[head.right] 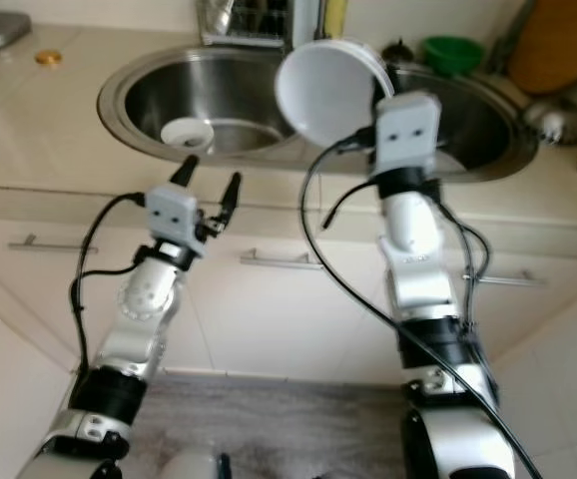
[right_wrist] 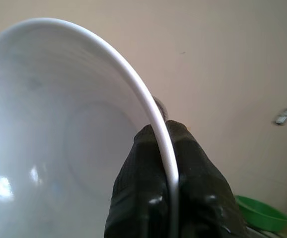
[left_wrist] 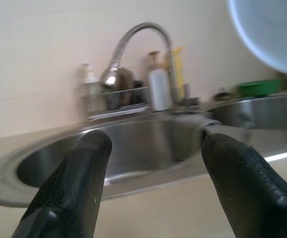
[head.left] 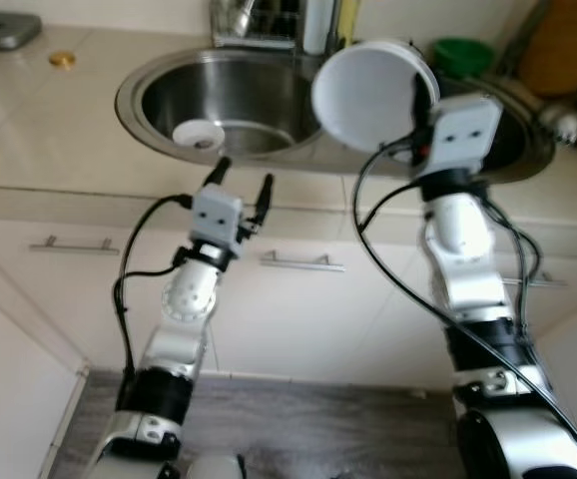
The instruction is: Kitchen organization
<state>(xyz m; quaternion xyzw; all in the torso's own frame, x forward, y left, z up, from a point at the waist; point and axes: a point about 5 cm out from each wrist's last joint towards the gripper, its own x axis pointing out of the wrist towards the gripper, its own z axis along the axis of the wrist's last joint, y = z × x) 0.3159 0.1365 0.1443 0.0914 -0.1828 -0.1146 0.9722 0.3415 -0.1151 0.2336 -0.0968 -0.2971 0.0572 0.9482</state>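
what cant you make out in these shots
- Right gripper pinches the white bowl by its rim; the bowl hides part of the right sink basin in the eye views.
- Bottles in the wire rack behind the faucet: blurred in the left wrist view, cut off by the top edge in the eye views.
- Small white object in the left sink basin: too small to identify.

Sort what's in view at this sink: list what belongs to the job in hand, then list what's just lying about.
In the job:
- white bowl, pinched at its rim by the right gripper, held above the sink
- left gripper, open, at the counter edge

Lying about:
- small white dish in the basin
- green bowl
- faucet
- white bottle
- gold lid
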